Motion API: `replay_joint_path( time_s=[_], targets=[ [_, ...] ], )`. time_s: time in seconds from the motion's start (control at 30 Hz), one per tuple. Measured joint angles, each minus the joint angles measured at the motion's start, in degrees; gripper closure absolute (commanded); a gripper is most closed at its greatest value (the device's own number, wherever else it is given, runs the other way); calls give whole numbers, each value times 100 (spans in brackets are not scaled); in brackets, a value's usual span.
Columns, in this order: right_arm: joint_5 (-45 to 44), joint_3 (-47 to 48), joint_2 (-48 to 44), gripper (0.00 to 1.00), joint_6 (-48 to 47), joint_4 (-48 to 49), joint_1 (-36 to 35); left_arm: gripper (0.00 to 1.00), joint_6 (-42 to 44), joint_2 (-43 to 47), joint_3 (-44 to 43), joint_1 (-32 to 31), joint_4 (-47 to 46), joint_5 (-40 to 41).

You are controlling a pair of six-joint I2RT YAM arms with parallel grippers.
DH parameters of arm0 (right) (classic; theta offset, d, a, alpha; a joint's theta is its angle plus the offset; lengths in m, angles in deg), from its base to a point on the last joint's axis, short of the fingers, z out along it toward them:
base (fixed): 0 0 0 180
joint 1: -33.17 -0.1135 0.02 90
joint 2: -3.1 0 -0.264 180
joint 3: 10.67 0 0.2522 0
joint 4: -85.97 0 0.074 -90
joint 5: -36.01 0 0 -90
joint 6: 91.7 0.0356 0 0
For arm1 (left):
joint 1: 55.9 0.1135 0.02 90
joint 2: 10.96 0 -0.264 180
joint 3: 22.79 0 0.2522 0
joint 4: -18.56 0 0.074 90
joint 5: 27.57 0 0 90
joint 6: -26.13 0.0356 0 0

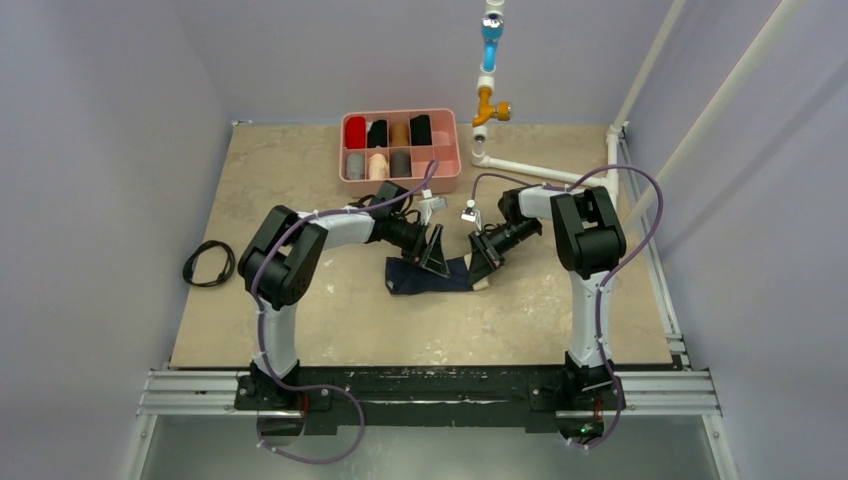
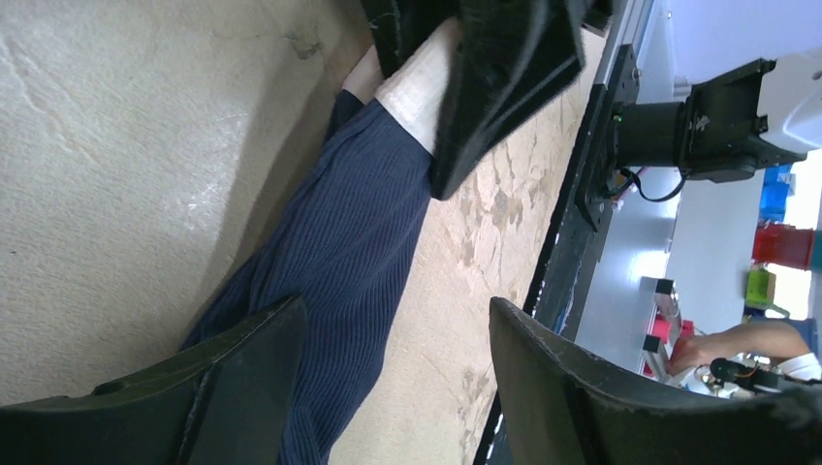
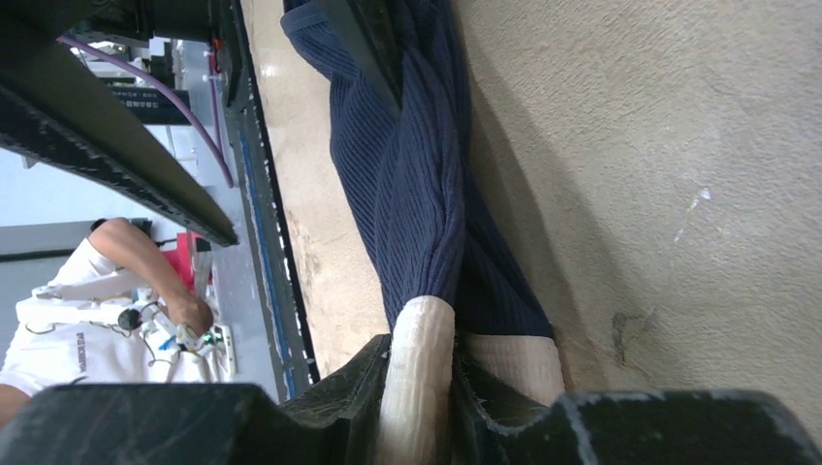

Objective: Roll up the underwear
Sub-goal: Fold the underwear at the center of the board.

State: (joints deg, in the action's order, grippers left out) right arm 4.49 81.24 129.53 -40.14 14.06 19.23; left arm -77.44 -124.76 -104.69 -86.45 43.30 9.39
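The underwear (image 1: pixel 425 278) is a navy ribbed garment lying partly folded on the table between both arms. In the right wrist view its fabric (image 3: pixel 407 174) bunches into a fold, and the cream band (image 3: pixel 419 368) sits between my right gripper's (image 3: pixel 422 358) jaws. My right gripper (image 1: pixel 482 268) is opening around that band at the garment's right end. My left gripper (image 1: pixel 436 255) hovers open over the left part of the underwear (image 2: pixel 349 252). One finger is above the fabric, the other above bare table, and nothing is between them (image 2: pixel 393 315).
A pink tray (image 1: pixel 448 160) with several fabric rolls stands at the back of the table. A black cable loop (image 1: pixel 208 264) lies at the left. A white pipe (image 1: pixel 540 172) runs along the back right. A metal rail (image 1: pixel 430 392) borders the near edge.
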Motion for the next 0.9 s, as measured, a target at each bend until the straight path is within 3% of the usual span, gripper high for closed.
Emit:
replay_joint_path(
  time_s=[0.37, 0.9],
  targets=[
    [61, 31, 0, 65, 57, -122, 13, 34, -37, -98, 0, 0, -20, 103],
    [-28, 129, -46, 62, 2, -232, 374, 36, 24, -101, 0, -2, -26, 164]
  ],
)
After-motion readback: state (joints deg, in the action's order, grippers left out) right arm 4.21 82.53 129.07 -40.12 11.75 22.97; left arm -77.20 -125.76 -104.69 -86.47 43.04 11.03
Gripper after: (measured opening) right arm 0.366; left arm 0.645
